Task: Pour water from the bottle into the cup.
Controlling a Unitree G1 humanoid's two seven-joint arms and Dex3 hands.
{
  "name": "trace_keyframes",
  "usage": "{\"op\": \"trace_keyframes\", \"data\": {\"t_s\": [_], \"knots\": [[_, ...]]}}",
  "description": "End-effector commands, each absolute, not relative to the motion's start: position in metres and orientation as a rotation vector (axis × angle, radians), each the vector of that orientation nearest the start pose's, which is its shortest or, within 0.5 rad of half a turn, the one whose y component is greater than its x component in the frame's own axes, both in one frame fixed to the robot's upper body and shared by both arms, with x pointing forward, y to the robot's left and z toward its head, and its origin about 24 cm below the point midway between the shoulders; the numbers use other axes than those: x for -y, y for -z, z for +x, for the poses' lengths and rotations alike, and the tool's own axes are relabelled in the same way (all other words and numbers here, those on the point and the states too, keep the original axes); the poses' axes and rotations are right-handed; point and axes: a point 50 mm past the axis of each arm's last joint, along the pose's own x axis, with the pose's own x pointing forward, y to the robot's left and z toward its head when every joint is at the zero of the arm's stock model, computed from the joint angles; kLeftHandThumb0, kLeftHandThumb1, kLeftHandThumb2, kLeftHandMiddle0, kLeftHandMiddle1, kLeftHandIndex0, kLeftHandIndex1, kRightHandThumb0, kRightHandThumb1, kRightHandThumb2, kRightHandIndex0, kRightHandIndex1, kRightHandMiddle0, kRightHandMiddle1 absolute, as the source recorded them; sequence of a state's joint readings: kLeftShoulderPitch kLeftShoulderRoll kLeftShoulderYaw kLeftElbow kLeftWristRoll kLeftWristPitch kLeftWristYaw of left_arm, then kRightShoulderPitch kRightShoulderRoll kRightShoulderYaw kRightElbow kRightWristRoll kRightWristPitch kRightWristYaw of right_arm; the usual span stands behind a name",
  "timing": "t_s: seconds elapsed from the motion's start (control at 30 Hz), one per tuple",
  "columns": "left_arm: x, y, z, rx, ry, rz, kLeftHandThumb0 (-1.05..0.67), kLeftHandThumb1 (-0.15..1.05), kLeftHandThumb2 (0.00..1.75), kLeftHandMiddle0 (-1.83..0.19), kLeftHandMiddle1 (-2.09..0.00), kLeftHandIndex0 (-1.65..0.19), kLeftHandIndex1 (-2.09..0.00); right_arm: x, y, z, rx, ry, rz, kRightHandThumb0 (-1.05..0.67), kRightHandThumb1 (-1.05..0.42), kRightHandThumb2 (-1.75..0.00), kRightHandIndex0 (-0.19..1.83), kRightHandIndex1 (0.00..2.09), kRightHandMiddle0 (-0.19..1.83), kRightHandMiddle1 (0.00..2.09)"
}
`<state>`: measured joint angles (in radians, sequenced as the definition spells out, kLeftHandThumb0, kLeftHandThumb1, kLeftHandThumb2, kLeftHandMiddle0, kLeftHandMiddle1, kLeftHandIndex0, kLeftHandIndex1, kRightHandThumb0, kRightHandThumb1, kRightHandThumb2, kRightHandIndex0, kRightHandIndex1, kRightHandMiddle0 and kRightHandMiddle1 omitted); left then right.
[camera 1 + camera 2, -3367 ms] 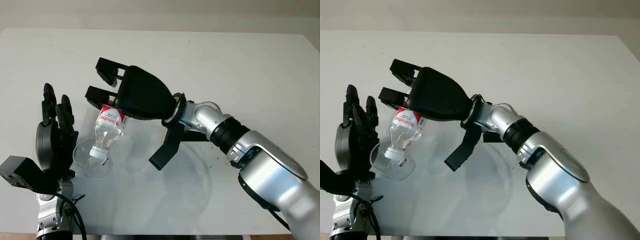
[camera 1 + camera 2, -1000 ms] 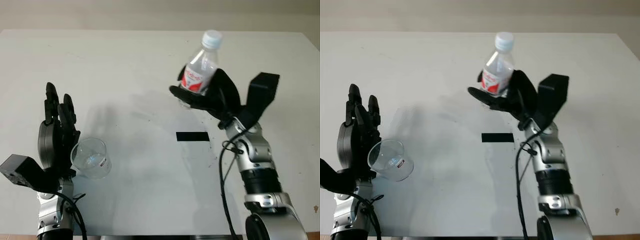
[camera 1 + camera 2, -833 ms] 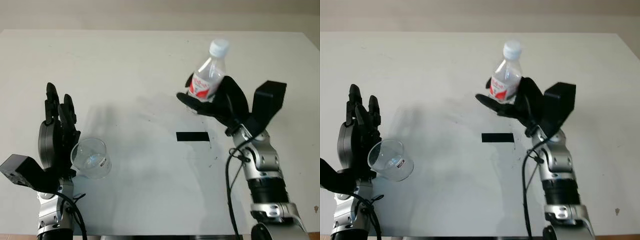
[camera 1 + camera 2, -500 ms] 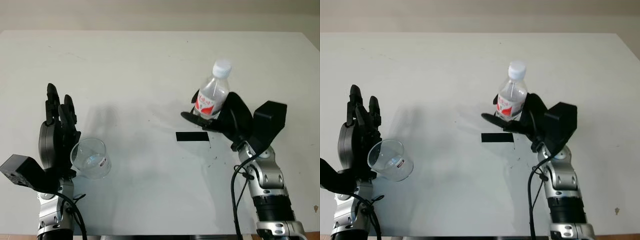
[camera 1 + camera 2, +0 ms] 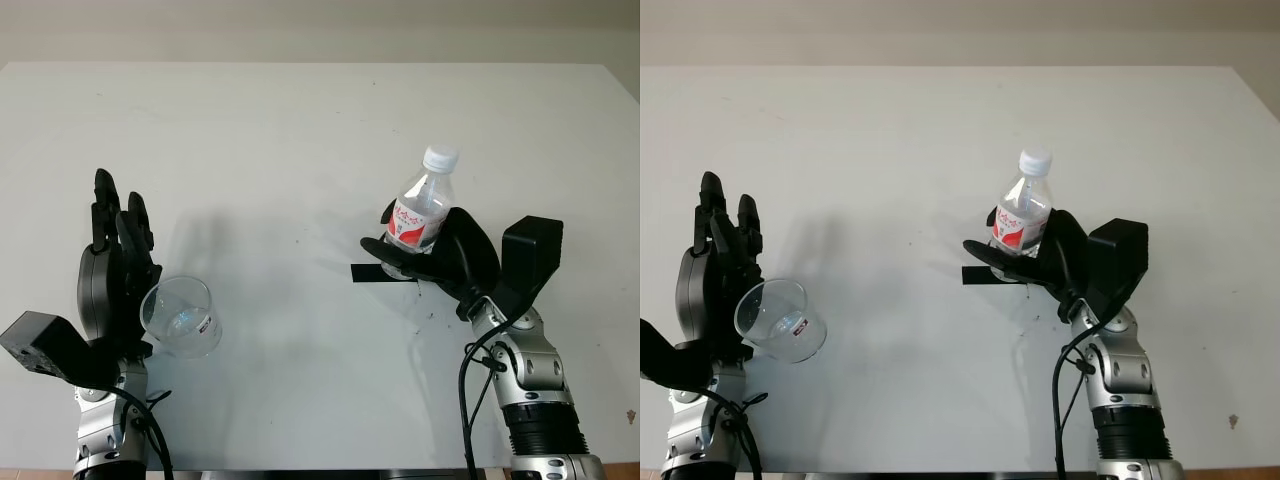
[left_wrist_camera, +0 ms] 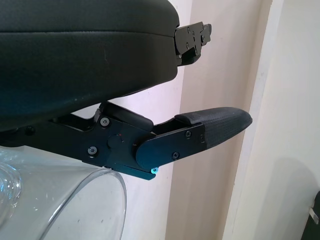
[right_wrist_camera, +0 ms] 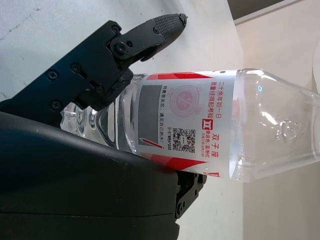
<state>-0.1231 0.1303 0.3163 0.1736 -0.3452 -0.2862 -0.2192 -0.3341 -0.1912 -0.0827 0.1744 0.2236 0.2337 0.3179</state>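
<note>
Right hand (image 5: pixel 445 265) grips capped water bottle (image 5: pixel 418 212) upright at black tape strip (image 5: pixel 372 272). Left hand (image 5: pixel 112 290) is open beside clear cup (image 5: pixel 181 316), well left of strip. Likely set-down stage; next, release.

bottle (image 5: pixel 420 212) base behind right hand (image 5: pixel 440 262)

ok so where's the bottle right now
In the left eye view the bottle stands upright on the right side of the table, gripped by the right hand, just above the black tape strip.
</note>
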Motion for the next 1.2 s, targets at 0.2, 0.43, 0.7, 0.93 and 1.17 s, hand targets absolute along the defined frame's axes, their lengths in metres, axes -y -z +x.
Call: {"op": "trace_keyframes", "data": {"t_s": [0.2, 0.43, 0.7, 0.93, 1.17], "knots": [[-0.242, -0.054, 0.251, 0.261, -0.140, -0.209, -0.72, 1.05, 0.70, 0.15, -0.06, 0.19, 0.00, 0.162, -0.075, 0.315, -0.073, -0.336, 0.050, -0.23, -1.05, -0.29, 0.72, 2.09, 0.32, 2.09], [-0.244, -0.054, 0.250, 0.252, -0.133, -0.208, -0.72, 1.05, 0.70, 0.15, -0.05, 0.19, -0.01, 0.157, -0.072, 0.313, -0.033, -0.347, -0.053, -0.25, -1.05, -0.27, 0.68, 2.09, 0.31, 2.09], [-0.244, -0.055, 0.248, 0.250, -0.135, -0.208, -0.72, 1.05, 0.69, 0.14, -0.05, 0.19, -0.02, 0.152, -0.068, 0.308, 0.085, -0.330, -0.236, -0.43, -1.02, -0.06, 0.23, 2.09, 0.10, 2.09], [-0.248, -0.054, 0.247, 0.248, -0.142, -0.215, -0.71, 1.05, 0.68, 0.14, -0.06, 0.19, -0.01, 0.154, -0.044, 0.299, 0.080, -0.368, -0.356, -0.51, -0.97, -0.05, 0.04, 1.44, 0.13, 1.41], [-0.252, -0.055, 0.244, 0.241, -0.150, -0.205, -0.72, 1.05, 0.69, 0.12, -0.06, 0.18, -0.03, 0.163, -0.023, 0.287, 0.007, -0.340, -0.323, -0.55, -1.00, -0.06, 0.08, 1.37, 0.14, 1.04]]}}
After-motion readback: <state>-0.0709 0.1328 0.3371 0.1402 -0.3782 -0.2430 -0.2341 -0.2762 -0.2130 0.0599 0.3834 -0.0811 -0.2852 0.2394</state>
